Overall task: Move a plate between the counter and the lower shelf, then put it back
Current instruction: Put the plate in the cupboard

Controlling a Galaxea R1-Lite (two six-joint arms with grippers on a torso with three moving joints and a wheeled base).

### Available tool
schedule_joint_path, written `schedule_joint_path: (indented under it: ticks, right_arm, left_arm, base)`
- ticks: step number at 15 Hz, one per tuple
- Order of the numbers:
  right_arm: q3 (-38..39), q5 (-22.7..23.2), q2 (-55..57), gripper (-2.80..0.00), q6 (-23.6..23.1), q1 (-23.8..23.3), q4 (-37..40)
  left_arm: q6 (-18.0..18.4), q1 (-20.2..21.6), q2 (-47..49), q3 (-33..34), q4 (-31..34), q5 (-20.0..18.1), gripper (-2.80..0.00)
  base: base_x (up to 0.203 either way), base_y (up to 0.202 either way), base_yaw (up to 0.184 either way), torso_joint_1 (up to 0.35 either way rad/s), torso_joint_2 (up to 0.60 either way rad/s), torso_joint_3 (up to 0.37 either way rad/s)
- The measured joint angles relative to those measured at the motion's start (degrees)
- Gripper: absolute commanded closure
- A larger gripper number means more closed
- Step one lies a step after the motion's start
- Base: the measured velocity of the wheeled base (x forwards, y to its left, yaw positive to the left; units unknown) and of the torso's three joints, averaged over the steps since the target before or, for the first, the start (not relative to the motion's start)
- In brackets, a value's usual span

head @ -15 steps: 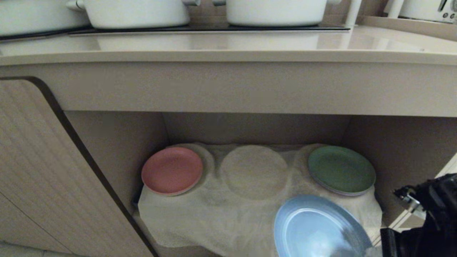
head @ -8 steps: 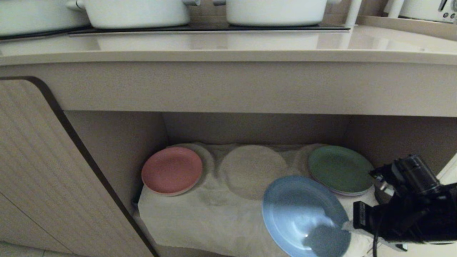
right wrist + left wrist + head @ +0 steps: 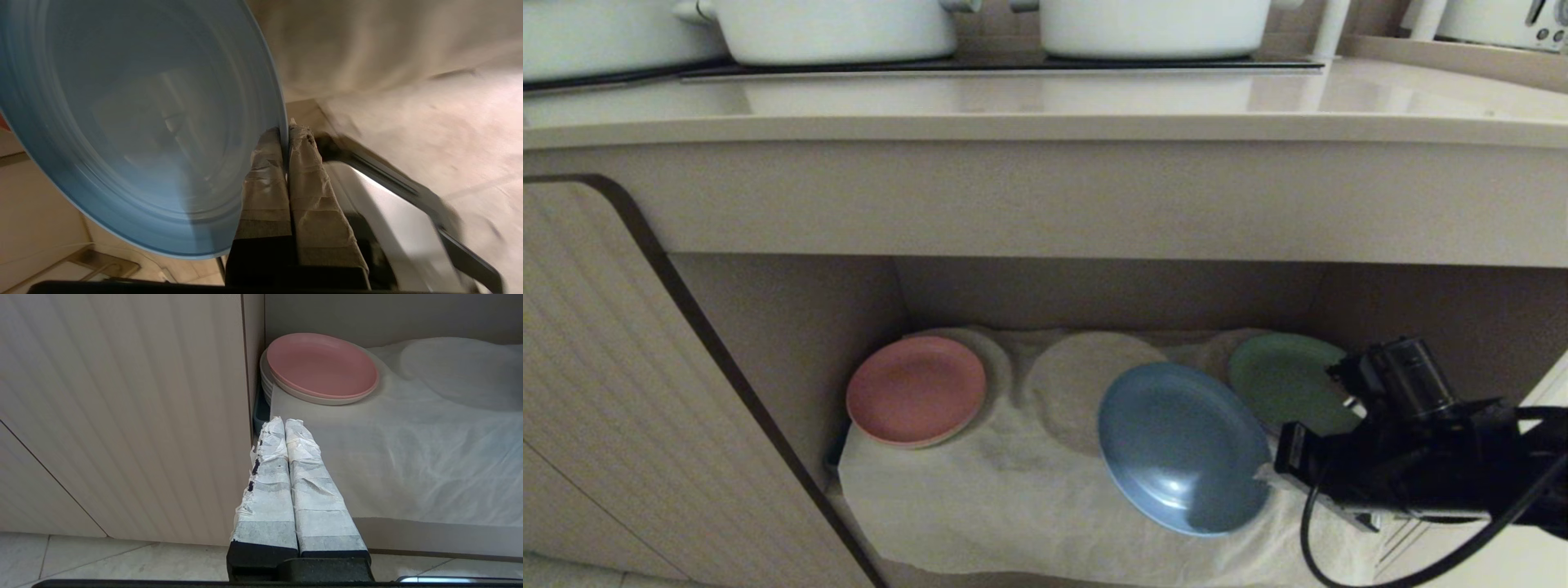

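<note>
Moved since a second earlier: blue plate (image 3: 1180,445) carried from the near right corner of the head view deeper into the recess and leftward; right gripper (image 3: 1270,478) brought in with it from the right edge.
Counter (image 3: 1045,106): beige worktop above, white pots (image 3: 833,28) at the back, no plate on it.
Lower shelf (image 3: 1013,498): open recess under the counter, lined with wrinkled white cloth, round mound (image 3: 1086,384) bare in the middle.
Cabinet door (image 3: 629,392): ribbed, swung open on the left.
Pink plate (image 3: 916,390): on the left mound.
Green plate (image 3: 1286,380): on the right mound, partly covered by the arm.
Blue plate position: tilted, held over the cloth between middle mound and green plate; contact with the cloth not clear.
Right gripper jaws: taped fingers (image 3: 304,171) pinched on the plate's rim at its right side.
Left gripper (image 3: 284,424): parked low near the pink plate, jaws pressed together, empty.
Step in hand, judged: setting the plate down on the shelf.
Doing it well: level the plate, centre over the bare mound, keep clear of the green plate, lower gently, release only once seated.
Hidden or unclear: plate's underside; right wrist view smeared.
</note>
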Motion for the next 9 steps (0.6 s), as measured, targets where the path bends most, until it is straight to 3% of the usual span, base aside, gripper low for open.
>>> schedule_joint_path:
  ticks: [4,9]
  right_arm:
    - [-2.4,-0.3,3.1,0.0,3.3,2.7,-2.5]
    - [-7.7,-1.5,7.6,0.0,3.7,3.2,-1.5]
  left_arm:
    - [0.0,0.0,0.0,0.0,0.0,0.0,0.0]
    - [0.0,0.0,0.0,0.0,0.0,0.0,0.0]
  base:
    - [0.0,0.0,0.0,0.0,0.0,0.0]
    - [0.0,0.0,0.0,0.0,0.0,0.0]
